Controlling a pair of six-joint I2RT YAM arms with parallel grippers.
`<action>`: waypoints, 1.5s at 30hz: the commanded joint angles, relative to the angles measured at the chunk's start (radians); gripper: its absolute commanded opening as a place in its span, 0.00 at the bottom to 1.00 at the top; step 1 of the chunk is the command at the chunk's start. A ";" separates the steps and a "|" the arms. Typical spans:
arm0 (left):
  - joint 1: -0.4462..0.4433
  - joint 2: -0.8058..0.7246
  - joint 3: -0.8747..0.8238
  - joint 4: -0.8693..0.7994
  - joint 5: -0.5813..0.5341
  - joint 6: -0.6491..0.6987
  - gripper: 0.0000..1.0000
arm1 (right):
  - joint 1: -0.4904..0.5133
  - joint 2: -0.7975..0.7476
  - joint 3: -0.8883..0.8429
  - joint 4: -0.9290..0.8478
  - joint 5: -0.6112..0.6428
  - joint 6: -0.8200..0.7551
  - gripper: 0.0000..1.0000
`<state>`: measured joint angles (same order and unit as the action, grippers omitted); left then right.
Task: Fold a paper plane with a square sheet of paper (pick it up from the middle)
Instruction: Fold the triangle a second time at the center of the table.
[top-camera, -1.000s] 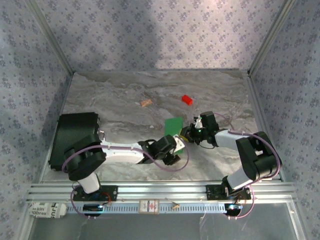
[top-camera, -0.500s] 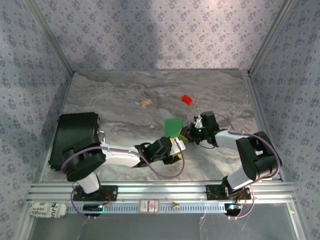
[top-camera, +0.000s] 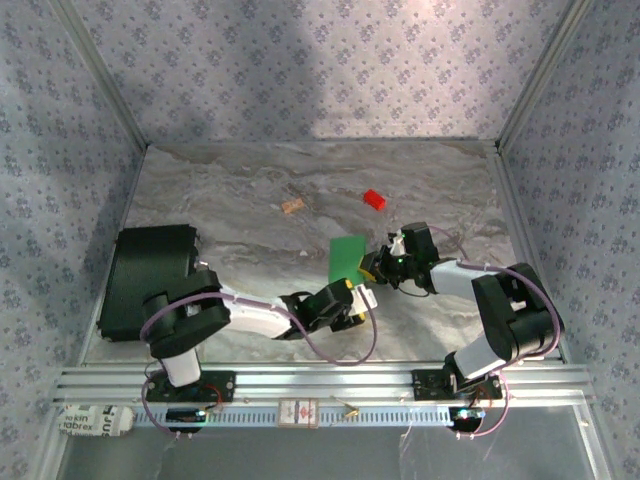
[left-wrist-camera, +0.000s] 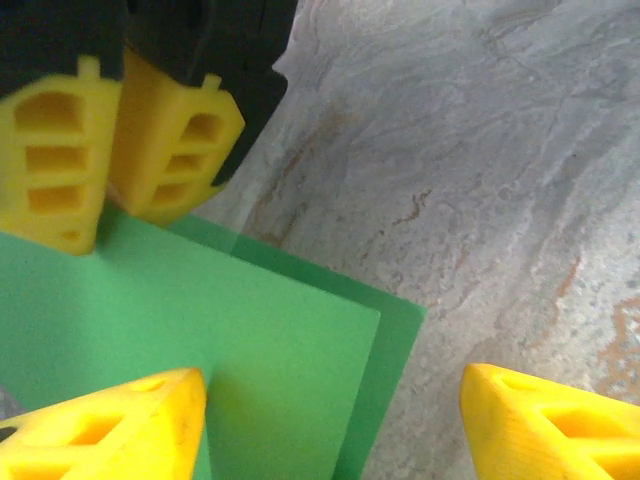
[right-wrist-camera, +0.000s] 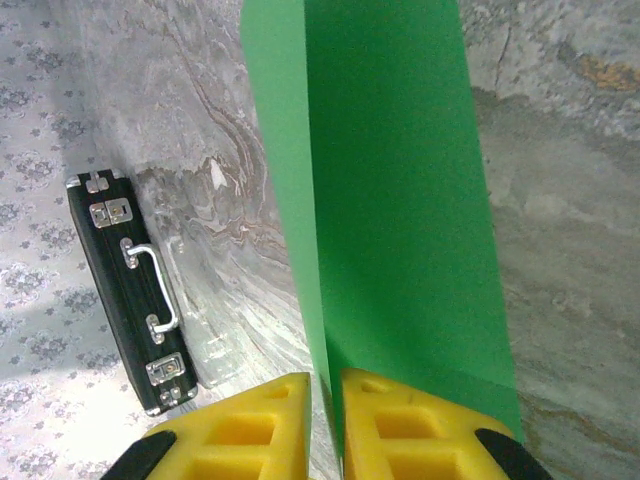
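The square sheet of paper (top-camera: 348, 255) is bright green and doubled over into two offset layers (left-wrist-camera: 250, 340), held up off the marble table. My right gripper (right-wrist-camera: 325, 420) is shut on the sheet's near edge, with the sheet (right-wrist-camera: 390, 200) stretching away from its yellow fingers. In the left wrist view those same right fingers (left-wrist-camera: 170, 150) pinch the sheet at the upper left. My left gripper (left-wrist-camera: 330, 430) is open just below, its jaws straddling the sheet's corner: one finger (left-wrist-camera: 100, 425) lies against the green, the other (left-wrist-camera: 550, 425) stands apart over the table. From above, the left gripper (top-camera: 355, 295) sits just under the right gripper (top-camera: 378, 265).
A small red block (top-camera: 374, 199) and a tiny tan piece (top-camera: 292, 207) lie on the marble beyond the sheet. A black case (top-camera: 148, 280) with metal latches (right-wrist-camera: 125, 290) lies at the left edge. Patterned walls close in the table on three sides.
My left arm has dropped lower and its gripper has slid a little right, under the sheet, with its jaws slightly narrower. The right gripper keeps its hold in the same place.
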<state>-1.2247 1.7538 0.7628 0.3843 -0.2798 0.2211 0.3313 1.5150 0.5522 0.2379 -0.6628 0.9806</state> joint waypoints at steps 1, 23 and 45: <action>-0.012 0.016 0.033 0.052 -0.071 0.035 0.65 | -0.008 0.004 -0.012 0.011 -0.017 0.013 0.16; -0.029 0.008 0.040 0.051 -0.123 0.043 0.36 | -0.017 0.006 -0.021 0.015 -0.015 0.015 0.16; -0.024 -0.041 0.034 -0.008 -0.112 -0.071 0.06 | -0.021 0.000 -0.026 0.008 -0.011 0.014 0.18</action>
<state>-1.2465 1.7607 0.7929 0.4042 -0.3965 0.1959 0.3164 1.5150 0.5369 0.2443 -0.6670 0.9844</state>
